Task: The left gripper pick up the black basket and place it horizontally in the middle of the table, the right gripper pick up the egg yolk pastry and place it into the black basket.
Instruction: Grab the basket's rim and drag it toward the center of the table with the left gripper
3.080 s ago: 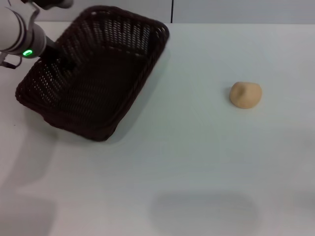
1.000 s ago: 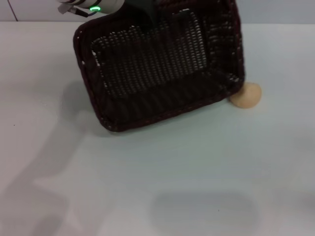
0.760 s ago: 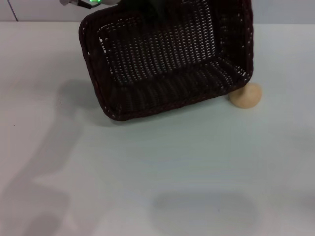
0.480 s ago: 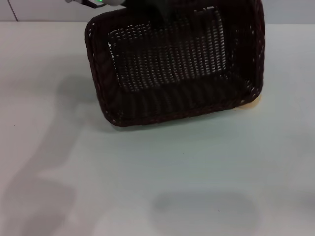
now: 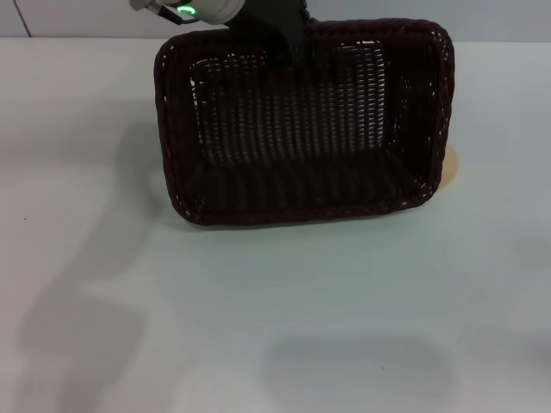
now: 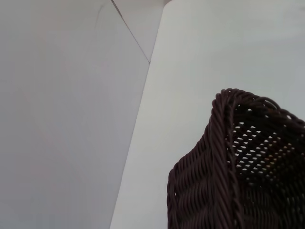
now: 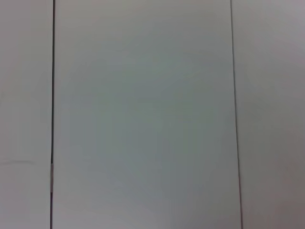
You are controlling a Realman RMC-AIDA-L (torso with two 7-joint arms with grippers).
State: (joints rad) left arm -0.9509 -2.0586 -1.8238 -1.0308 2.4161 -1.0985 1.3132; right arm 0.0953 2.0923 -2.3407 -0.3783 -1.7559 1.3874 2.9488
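Observation:
The black basket (image 5: 301,185) hangs lengthwise across the middle of the table (image 5: 344,301), a little above the surface, with its opening tipped toward me. My left gripper (image 5: 291,47) is shut on the basket's far rim, under the green-lit wrist. In the left wrist view one braided corner of the basket (image 6: 228,181) shows against the tabletop. Only a pale sliver of the egg yolk pastry (image 5: 449,166) peeks out past the basket's right end; the rest is hidden. The right gripper is out of view.
The basket's shadow (image 5: 129,163) falls on the table to its left. White tabletop stretches in front of the basket and to its right. The right wrist view holds only pale flat panels (image 7: 143,114) with dark seams.
The left gripper has carried the basket from the back left to the middle, turning it level and lengthwise. The basket now covers nearly all of the pastry.

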